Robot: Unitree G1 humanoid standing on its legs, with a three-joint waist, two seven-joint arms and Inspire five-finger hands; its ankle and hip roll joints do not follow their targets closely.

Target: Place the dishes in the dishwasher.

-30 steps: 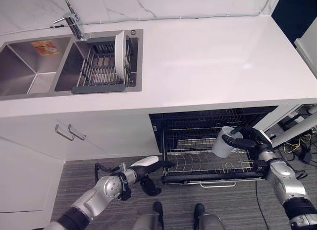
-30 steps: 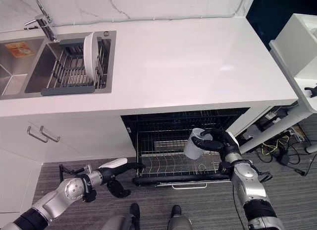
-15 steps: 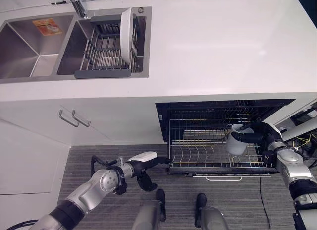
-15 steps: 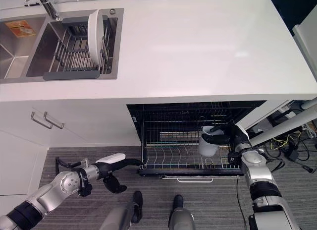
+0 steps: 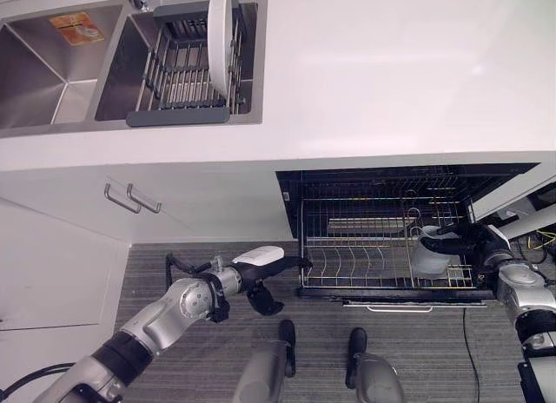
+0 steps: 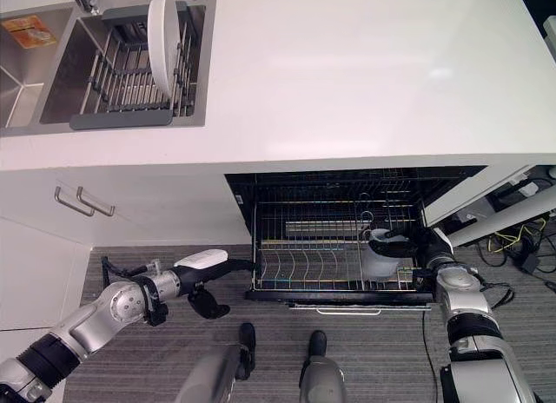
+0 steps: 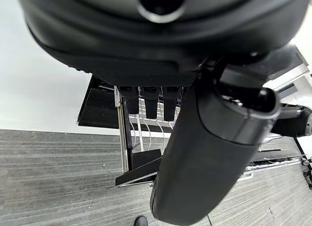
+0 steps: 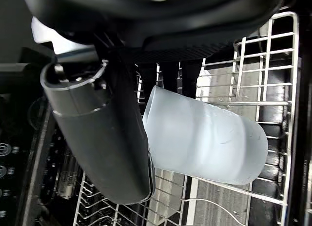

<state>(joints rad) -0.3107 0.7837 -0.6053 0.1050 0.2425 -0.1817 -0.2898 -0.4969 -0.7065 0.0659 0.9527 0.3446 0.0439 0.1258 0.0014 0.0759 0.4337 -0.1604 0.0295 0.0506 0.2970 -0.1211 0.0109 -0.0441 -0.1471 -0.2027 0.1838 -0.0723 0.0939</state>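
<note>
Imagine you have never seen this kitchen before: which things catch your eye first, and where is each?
First comes the pulled-out dishwasher rack under the white counter, where the right hand holds a frosted cup down among the wires at the rack's right end. Next, the left hand reaches to the rack's front left corner, and a single white plate stands upright in the drying rack in the sink.

Head stereo overhead; wrist cams close-up
</note>
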